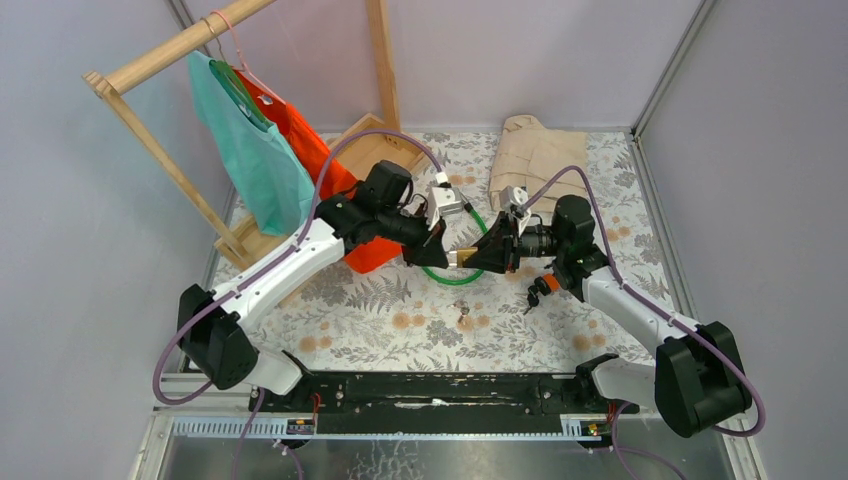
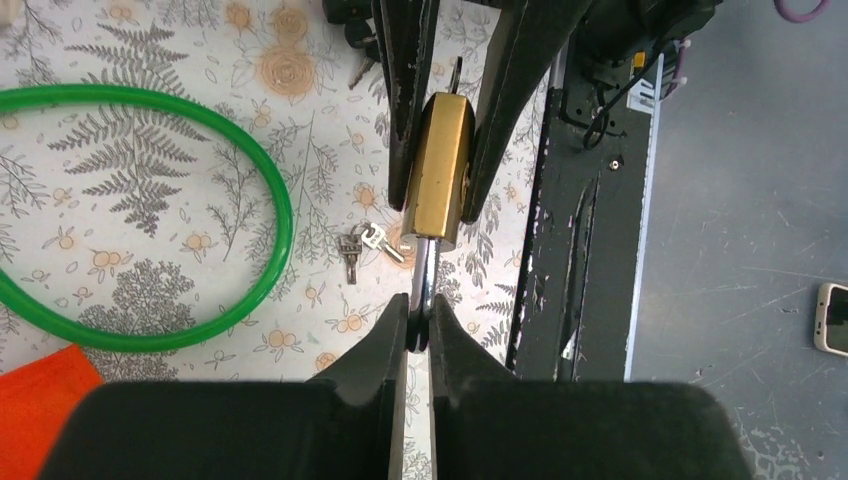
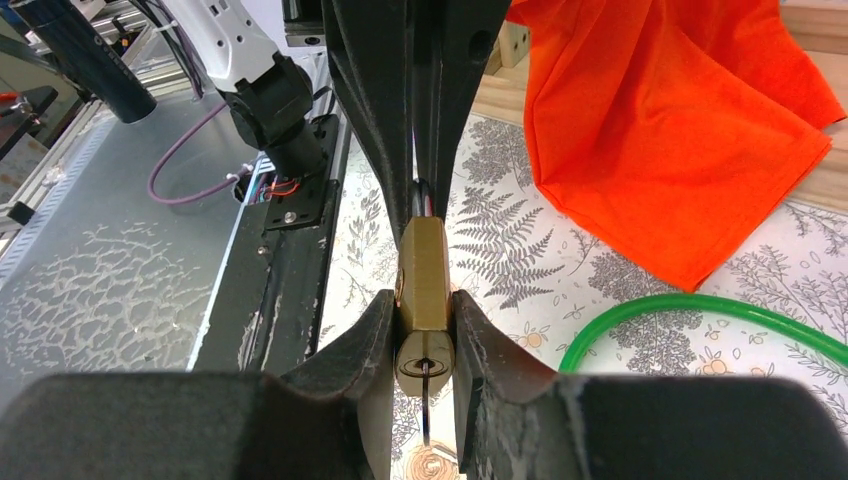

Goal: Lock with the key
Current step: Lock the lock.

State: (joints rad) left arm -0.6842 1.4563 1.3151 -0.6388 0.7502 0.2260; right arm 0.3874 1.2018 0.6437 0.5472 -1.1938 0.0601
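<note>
A brass padlock point(image 1: 464, 257) is held above the table between both grippers. My right gripper point(image 3: 424, 300) is shut on its brass body point(image 3: 424, 270). A thin key point(image 3: 425, 400) sticks out of the keyhole toward the right wrist camera. My left gripper point(image 2: 420, 315) is shut on the silver shackle point(image 2: 424, 275) at the padlock's other end. In the left wrist view the right gripper's fingers point(image 2: 500, 120) come in from the top and clamp the brass body point(image 2: 440, 170). In the top view the left gripper point(image 1: 443, 255) and right gripper point(image 1: 482, 257) meet tip to tip.
A green ring cable point(image 1: 455, 276) lies on the fern-print cloth under the grippers. Loose keys point(image 1: 463, 320) lie nearer the arm bases, and a black and orange key bunch point(image 1: 540, 290) is by the right arm. An orange cloth point(image 1: 372, 252), a wooden rack point(image 1: 150, 60) and a beige garment point(image 1: 535, 150) are behind.
</note>
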